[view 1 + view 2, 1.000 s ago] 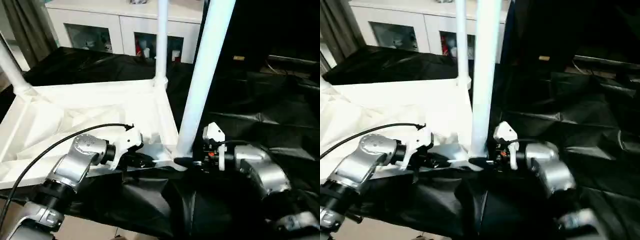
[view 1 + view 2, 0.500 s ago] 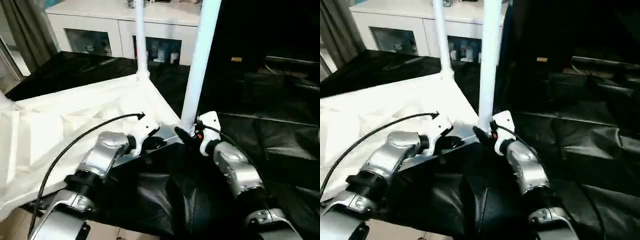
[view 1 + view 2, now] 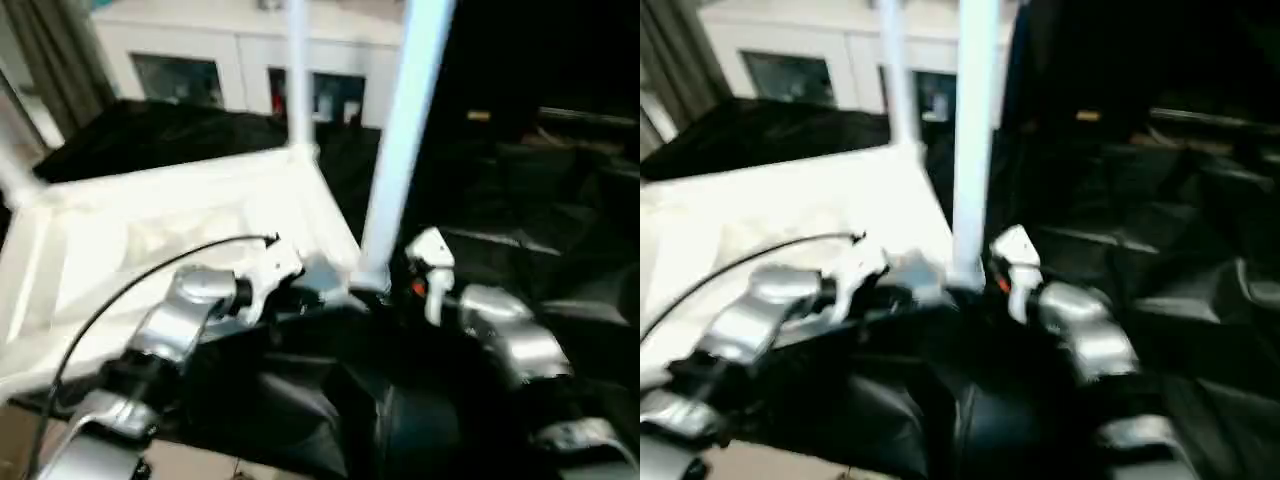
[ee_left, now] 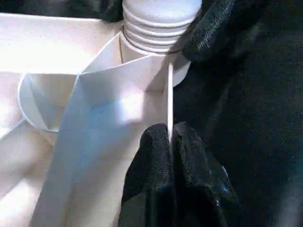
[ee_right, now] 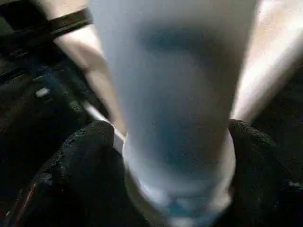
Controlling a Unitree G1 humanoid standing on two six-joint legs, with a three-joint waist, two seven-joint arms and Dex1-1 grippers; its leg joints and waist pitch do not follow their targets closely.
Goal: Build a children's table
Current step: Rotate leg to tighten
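Silver arms, white wrists, black fingers

Both forearms are rounded, brushed-silver shells with darker joint rings. Each wrist carries a white plastic housing; the right one bears a small red-orange mark. A thin black cable arcs over the left forearm. The left hand [image 4: 169,137] and right hand [image 5: 175,156] have fingers [image 4: 199,165] clad in coarse, textured black padding.

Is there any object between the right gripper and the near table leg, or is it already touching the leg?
Nothing stands between them. The right gripper has its two black fingers on either side of the near leg, touching it at its base.
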